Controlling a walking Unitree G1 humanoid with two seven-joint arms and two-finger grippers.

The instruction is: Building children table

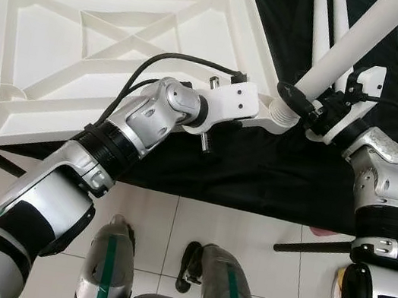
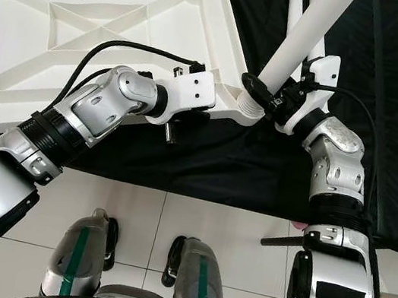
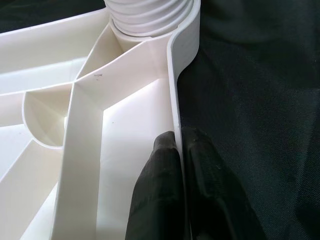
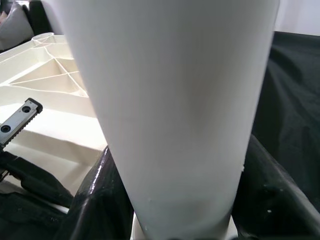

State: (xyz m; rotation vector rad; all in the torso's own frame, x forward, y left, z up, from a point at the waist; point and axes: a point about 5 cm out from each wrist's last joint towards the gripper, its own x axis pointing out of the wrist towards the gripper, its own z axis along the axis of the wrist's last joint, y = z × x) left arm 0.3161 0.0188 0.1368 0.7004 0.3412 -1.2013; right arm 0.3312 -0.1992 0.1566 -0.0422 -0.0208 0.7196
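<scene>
The white leg (image 1: pixel 356 45) runs past the far picture edge, its top unseen. The upturned tabletop (image 1: pixel 89 29) is cut off at the left and far edges. The left claw (image 3: pixel 181 165) is hidden behind its white wrist in the head views.

Support: table on white tiled floor (image 1: pixel 247 227), pale grout lines visible.
Cover: black cloth (image 1: pixel 287 172) spread flat on the table, wrinkled.
On cloth: white tabletop (image 1: pixel 111 33), inverted, ribbed underside up; near-left corner overhangs the cloth edge above tile.
On cloth, beside tabletop's far corner: two loose white legs (image 1: pixel 328 21), lying side by side.
On tile: robot's feet (image 2: pixel 135 273).
</scene>
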